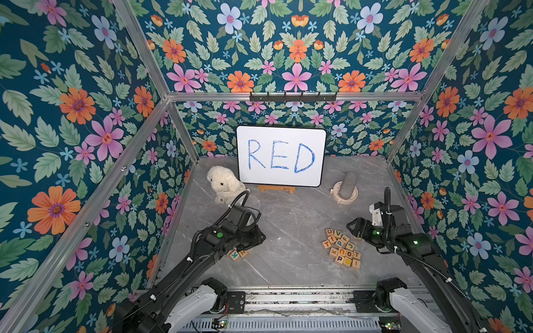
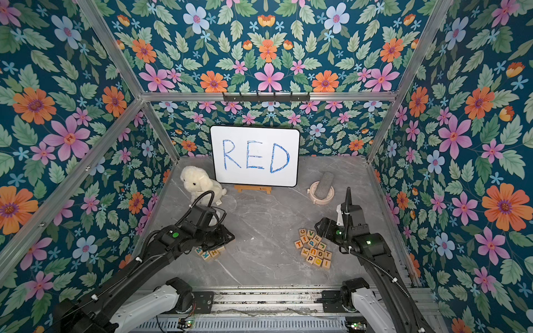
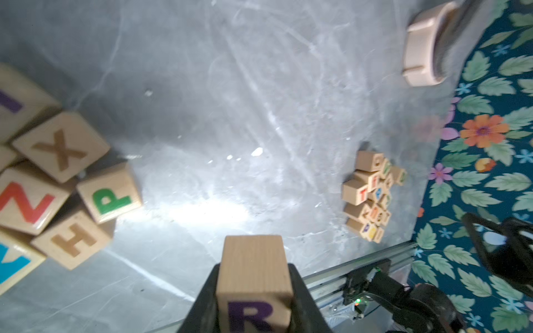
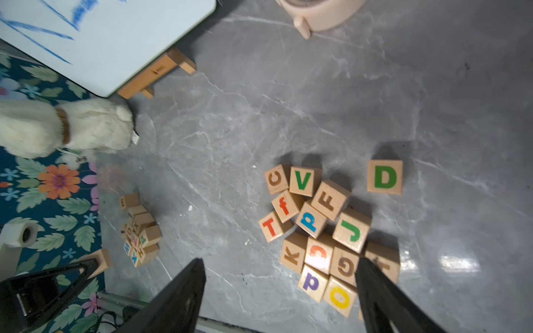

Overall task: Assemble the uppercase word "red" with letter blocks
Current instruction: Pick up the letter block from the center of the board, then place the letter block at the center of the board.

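My left gripper [image 3: 253, 284] is shut on a pale wooden letter block with a purple R [image 3: 250, 315], lifted off the grey tabletop. In both top views this gripper [image 1: 255, 238] [image 2: 227, 237] hangs just beyond a left pile of letter blocks [image 1: 238, 254] [image 2: 209, 253] [image 3: 57, 178], and its block is hidden. My right gripper [image 4: 279, 261] [image 1: 350, 225] stands open above the far right edge of a right pile of blocks [image 4: 317, 230] [image 1: 341, 249]. A block with a green D [image 4: 385, 177] lies flat, apart from that pile.
A whiteboard [image 1: 281, 155] with blue handwritten RED leans on a small wooden stand at the back. A white plush dog [image 1: 225, 184] sits to its left. A pink bowl [image 1: 337, 199] holding a grey oblong thing is at the back right. A metal rail [image 1: 288, 299] runs along the front edge.
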Tool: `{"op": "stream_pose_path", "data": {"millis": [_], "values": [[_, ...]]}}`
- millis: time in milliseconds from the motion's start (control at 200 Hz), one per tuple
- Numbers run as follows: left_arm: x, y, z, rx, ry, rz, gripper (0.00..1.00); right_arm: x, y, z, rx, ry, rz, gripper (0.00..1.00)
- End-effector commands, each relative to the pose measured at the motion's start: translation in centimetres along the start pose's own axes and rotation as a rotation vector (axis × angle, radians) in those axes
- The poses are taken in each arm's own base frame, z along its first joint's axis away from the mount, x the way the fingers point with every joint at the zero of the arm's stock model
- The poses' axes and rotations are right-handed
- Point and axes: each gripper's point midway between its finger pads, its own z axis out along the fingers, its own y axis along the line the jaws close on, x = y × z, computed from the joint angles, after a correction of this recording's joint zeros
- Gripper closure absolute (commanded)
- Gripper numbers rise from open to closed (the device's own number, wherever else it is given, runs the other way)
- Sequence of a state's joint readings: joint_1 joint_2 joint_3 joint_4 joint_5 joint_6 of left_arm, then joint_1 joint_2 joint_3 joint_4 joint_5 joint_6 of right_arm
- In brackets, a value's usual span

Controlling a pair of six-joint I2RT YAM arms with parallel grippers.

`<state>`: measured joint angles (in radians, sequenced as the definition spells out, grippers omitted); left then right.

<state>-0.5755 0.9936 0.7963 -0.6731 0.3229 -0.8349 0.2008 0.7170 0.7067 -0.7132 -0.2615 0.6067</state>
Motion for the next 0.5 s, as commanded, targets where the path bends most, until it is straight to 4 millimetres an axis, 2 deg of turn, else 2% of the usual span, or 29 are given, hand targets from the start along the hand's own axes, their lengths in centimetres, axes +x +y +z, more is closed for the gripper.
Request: {"op": "stream_pose_path", "data": {"millis": [0,65,165,285,495], "values": [[-3.0,-1.5,-0.3,-0.031,-0.069,0.059,1.00,-1.1,0.9,-0.1,-0.084,-0.103,0.007,0.18],[-4.9,-1.7,0.0,-0.102,-0.103,0.097,1.00,-1.2,0.9,0.2,-0.114,-0.145,-0.006,0.19],[-7.2,-0.2,1.2,-0.271,-0.118,0.107,1.00,-1.7,0.7,0.5,-0.108,-0.177,-0.047,0.19],[-7.7,0.5,3.8,-0.376,-0.041,0.140,1.00,-1.4,0.7,1.1,-0.091,-0.126,-0.094,0.20],[-9.1,-0.5,7.5,-0.343,-0.085,0.189,1.00,-0.4,0.7,3.9,-0.097,-0.079,-0.166,0.21]]}}
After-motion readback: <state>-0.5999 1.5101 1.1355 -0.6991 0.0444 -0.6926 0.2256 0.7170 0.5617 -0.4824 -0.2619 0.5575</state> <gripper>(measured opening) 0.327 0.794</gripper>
